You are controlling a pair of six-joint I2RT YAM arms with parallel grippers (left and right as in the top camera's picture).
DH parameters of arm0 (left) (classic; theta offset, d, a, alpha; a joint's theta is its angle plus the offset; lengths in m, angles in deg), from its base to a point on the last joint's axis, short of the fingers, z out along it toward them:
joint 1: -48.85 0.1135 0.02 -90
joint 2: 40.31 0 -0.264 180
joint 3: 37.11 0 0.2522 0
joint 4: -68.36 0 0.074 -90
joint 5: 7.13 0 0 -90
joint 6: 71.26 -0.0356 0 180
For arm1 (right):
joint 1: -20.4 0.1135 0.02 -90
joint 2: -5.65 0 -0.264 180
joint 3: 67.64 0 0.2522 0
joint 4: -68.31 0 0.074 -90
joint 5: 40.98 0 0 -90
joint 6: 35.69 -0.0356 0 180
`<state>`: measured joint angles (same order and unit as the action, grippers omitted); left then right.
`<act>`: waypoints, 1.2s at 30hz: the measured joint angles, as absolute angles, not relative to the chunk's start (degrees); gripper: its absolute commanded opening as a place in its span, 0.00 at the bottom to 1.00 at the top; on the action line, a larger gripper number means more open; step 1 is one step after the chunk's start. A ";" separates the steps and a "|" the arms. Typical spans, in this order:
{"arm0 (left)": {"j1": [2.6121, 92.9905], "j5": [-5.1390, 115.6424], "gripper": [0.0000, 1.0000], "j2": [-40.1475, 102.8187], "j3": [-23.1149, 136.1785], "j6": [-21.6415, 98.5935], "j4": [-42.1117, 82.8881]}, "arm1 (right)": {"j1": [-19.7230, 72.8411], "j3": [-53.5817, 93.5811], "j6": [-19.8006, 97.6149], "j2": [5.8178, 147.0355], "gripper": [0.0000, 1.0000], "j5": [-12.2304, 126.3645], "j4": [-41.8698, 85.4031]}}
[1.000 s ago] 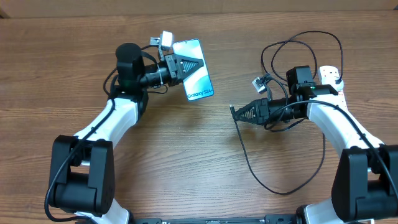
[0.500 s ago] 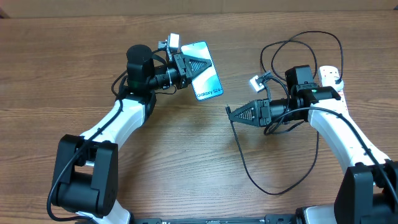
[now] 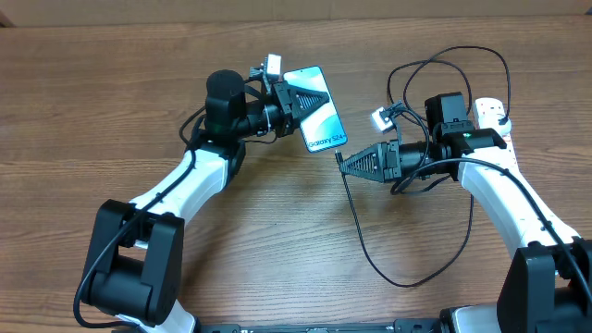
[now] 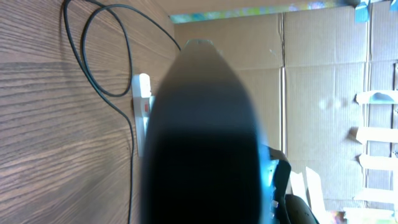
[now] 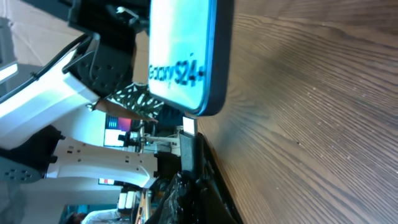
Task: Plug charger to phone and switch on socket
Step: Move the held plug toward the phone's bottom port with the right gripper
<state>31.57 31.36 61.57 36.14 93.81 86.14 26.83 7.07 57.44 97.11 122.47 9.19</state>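
My left gripper [image 3: 301, 100] is shut on the phone [image 3: 320, 113] and holds it tilted above the table, blue screen up. The phone's bottom edge points at my right gripper [image 3: 342, 163]. That gripper is shut on the charger's connector end [image 5: 188, 140], which sticks out just short of the phone's lower edge [image 5: 205, 109]. In the right wrist view the "Galaxy S24" screen [image 5: 180, 50] fills the top. The black charger cable [image 3: 370, 250] hangs from the right gripper, loops over the table and runs back toward the white socket [image 3: 493, 113], which my right arm partly hides.
In the left wrist view the phone's dark edge [image 4: 205, 137] blocks the middle of the picture. Beside it show the socket [image 4: 142, 102] and a cable loop [image 4: 99, 56]. Cable loops [image 3: 449, 69] lie at the back right. A cardboard wall [image 4: 311, 74] stands behind the table.
My left arm has carried the phone to the right, toward the right gripper. The right gripper has risen slightly with the connector, and the gap between them has shrunk.
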 measured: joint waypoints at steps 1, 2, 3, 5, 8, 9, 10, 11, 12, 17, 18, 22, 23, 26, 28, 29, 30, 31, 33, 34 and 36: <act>31.55 31.54 0.04 61.57 36.14 93.81 86.14 | 26.81 7.07 57.22 97.11 0.04 122.19 9.19; 31.55 31.56 0.04 61.57 36.14 93.81 86.14 | 26.81 7.07 57.00 97.11 0.04 122.01 9.19; 31.57 31.80 0.04 61.57 36.14 93.81 86.14 | 26.83 7.07 56.79 97.11 0.04 121.91 9.36; 31.57 32.21 0.04 61.57 36.14 93.81 86.14 | 26.83 7.07 56.44 97.11 0.04 121.62 9.69; 31.57 32.56 0.04 61.57 36.14 93.78 86.14 | 26.83 7.07 56.11 97.11 0.04 121.53 10.06; 31.57 32.61 0.04 61.57 36.14 93.76 86.14 | 26.83 7.07 56.00 97.11 0.04 121.49 10.13; 31.57 32.61 0.04 61.57 36.14 93.74 86.14 | 26.83 7.07 55.91 97.11 0.04 121.42 10.22; 31.55 32.65 0.04 61.55 36.14 93.59 86.14 | 26.83 7.07 55.85 97.11 0.04 121.40 10.22; 31.55 32.85 0.04 61.57 36.14 93.57 86.08 | 26.83 7.07 55.80 97.11 0.04 121.42 10.30; 30.44 34.73 0.04 61.57 36.14 93.52 85.71 | 26.83 7.07 55.74 97.11 0.04 121.12 10.35; 30.09 35.06 0.04 61.57 36.14 93.35 85.69 | 26.88 7.07 55.67 97.11 0.04 121.05 10.37; 29.67 35.76 0.04 61.57 36.14 92.23 85.64 | 27.47 7.07 55.10 97.11 0.04 120.77 10.76; 29.65 35.78 0.04 61.57 36.14 92.06 85.64 | 27.88 7.07 54.91 97.11 0.04 120.64 10.87; 29.71 35.54 0.04 61.57 36.14 91.58 85.64 | 29.35 7.07 54.51 97.11 0.04 120.57 10.91; 30.00 34.58 0.04 61.57 36.14 90.44 85.64 | 30.35 7.07 54.32 97.11 0.04 120.31 10.26; 30.46 33.77 0.04 61.57 36.14 89.96 85.60 | 30.68 7.07 54.27 97.09 0.04 119.98 9.80; 30.98 32.56 0.05 61.57 36.14 89.39 85.58 | 31.07 7.07 54.29 97.07 0.04 119.44 9.19; 31.83 31.32 0.04 61.57 36.14 89.00 85.55 | 31.49 7.07 54.25 96.96 0.04 118.50 8.31; 33.98 28.74 0.04 61.57 36.14 88.65 85.51 | 32.17 7.07 54.08 96.20 0.04 116.59 7.11; 35.42 27.36 0.04 61.57 36.14 88.56 85.51 | 32.56 7.03 53.90 95.37 0.04 115.52 6.70; 37.71 25.00 0.05 61.57 36.14 88.34 85.42 | 33.32 6.90 52.90 93.07 0.04 113.34 6.41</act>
